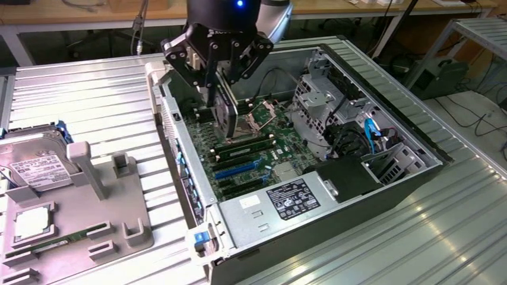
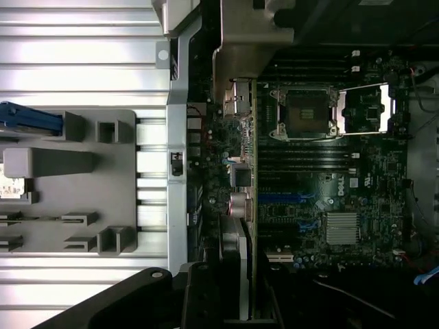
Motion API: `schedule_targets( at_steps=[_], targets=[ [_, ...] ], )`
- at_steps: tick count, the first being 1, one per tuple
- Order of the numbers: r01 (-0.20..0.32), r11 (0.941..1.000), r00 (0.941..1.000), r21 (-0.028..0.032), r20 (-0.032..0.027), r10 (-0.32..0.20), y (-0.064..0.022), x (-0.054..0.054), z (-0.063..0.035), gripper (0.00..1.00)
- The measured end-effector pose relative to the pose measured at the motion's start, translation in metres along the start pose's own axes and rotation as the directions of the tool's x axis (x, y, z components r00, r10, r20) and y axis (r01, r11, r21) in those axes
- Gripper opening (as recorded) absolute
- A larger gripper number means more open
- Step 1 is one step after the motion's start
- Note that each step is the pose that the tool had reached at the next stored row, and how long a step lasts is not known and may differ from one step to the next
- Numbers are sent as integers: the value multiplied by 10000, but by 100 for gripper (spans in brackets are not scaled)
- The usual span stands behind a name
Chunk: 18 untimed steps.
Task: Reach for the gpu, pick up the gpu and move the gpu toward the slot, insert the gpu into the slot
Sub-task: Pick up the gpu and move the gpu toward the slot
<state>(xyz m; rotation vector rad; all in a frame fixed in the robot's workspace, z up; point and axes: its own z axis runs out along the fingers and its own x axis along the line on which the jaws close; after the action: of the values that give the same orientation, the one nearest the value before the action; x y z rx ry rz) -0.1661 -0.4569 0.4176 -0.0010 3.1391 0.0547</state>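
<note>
The gpu [image 1: 227,116], a thin dark card, hangs on edge inside the open computer case [image 1: 412,136], just above the motherboard [image 1: 269,148] near the processor socket. My gripper [image 1: 218,83] is shut on the card's top edge. In the wrist view the gpu [image 2: 251,171] appears edge-on, with its silver bracket [image 2: 236,103] toward the case's rear wall, and my gripper [image 2: 240,291] clamps it from both sides. The blue expansion slots [image 1: 237,170] lie on the board a little nearer the power supply; they are also seen beside the card as blue slots [image 2: 288,199].
A grey fixture tray [image 1: 103,202] at the exterior view's left holds a hard drive [image 1: 32,160] and a green memory stick [image 1: 56,243]. Inside the case are the open processor socket [image 2: 305,113], a drive cage [image 1: 317,101] and a labelled power supply [image 1: 293,199]. The case walls stand close around the card.
</note>
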Motion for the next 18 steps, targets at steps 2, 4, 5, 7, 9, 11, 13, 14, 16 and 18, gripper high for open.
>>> schedule_targets(
  at_steps=[2, 4, 5, 7, 9, 11, 13, 14, 16, 18],
  targets=[
    [5, 10000, 10000, 0, 0, -5, 0, -42, 1, 28],
    [9, 10000, 10000, 0, -1, -9, 0, -84, 1, 28],
    [11, 10000, 10000, 0, 0, -11, 0, -106, 2, 28],
    [13, 10000, 10000, 1, -1, -13, 0, -151, 2, 28],
    [14, 10000, 10000, 0, 0, -14, 0, -200, 4, 28],
    [17, 10000, 10000, 1, -2, -17, 0, -245, 4, 28],
    [17, 10000, 10000, 0, -1, -17, 0, -290, 5, 28],
    [17, 10000, 10000, 1, -1, -17, 0, -312, 5, 28],
    [17, 10000, 10000, 0, -1, -17, 0, -353, 7, 28],
    [18, 10000, 10000, 1, -1, -18, -1, -416, 8, 28]
  ],
)
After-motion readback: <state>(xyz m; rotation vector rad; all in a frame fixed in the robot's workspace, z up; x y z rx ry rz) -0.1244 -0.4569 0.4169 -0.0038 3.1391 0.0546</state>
